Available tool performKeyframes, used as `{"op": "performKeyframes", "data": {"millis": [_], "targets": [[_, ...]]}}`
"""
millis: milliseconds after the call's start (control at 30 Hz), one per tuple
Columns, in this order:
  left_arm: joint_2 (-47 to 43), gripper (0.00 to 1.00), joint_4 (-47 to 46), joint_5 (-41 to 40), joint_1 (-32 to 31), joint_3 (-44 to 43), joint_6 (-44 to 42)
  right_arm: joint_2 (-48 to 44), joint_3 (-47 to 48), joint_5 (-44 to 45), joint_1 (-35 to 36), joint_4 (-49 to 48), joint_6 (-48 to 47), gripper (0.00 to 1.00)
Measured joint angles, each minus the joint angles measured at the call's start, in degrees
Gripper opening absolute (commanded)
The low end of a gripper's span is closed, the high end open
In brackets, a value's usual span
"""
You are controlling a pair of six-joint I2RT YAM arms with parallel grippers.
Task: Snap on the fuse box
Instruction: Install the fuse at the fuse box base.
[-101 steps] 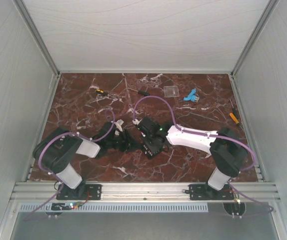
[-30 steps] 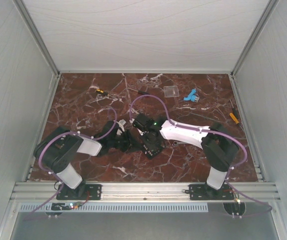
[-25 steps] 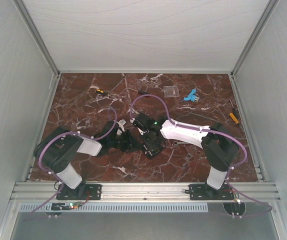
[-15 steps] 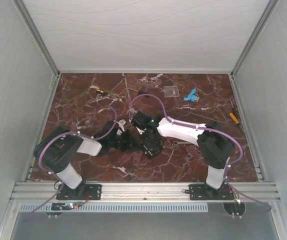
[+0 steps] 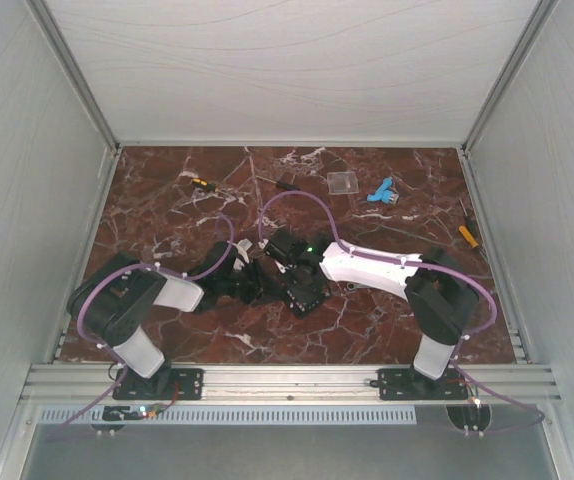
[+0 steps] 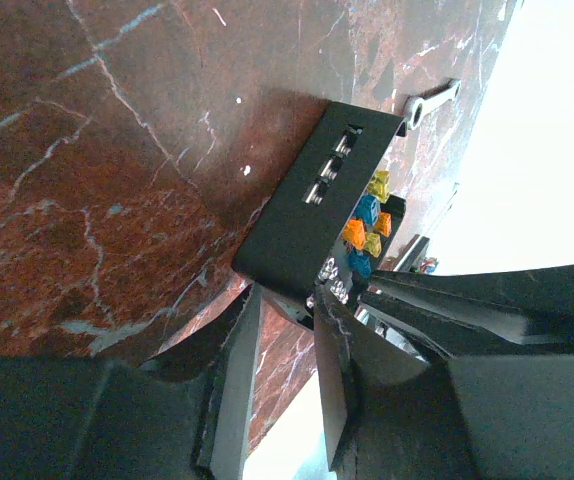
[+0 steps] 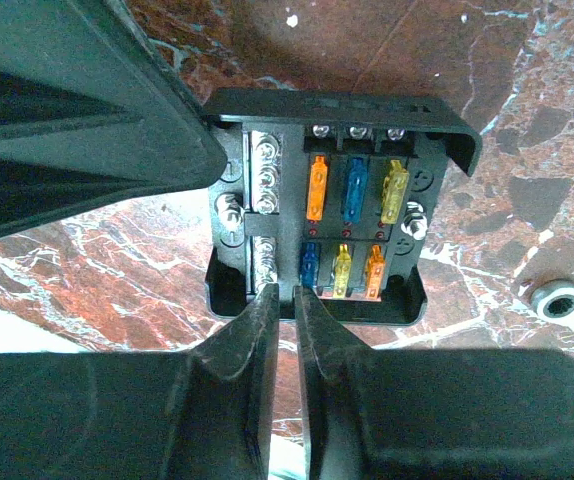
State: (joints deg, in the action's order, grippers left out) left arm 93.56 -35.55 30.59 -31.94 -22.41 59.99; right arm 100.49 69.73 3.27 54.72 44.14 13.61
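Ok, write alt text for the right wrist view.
An open black fuse box with six coloured fuses in two rows shows against a red marble table. The right fingers, nearly together, point at its near edge, the left fingers overlap its left side, and a wrench end shows at right.

Left pincer [image 6: 285, 298] clamped; right pincer [image 7: 284, 292] barely parted, aimed downward.

Bright even light, blown-out white patches, blurred near foreground
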Motion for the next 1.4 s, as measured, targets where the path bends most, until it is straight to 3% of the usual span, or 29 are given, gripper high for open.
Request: {"op": "performKeyframes", "data": {"millis": [667, 1400], "targets": [[0.00, 0.28, 0.00, 0.00, 0.00, 0.00, 0.00, -2.97, -0.66, 4.42, -0.37, 0.11, 2.38, 0.02], [0.00, 0.28, 0.00, 0.00, 0.00, 0.00, 0.00, -1.75, -2.93, 1.79, -0.52, -1.53, 3.82, 0.00]]}}
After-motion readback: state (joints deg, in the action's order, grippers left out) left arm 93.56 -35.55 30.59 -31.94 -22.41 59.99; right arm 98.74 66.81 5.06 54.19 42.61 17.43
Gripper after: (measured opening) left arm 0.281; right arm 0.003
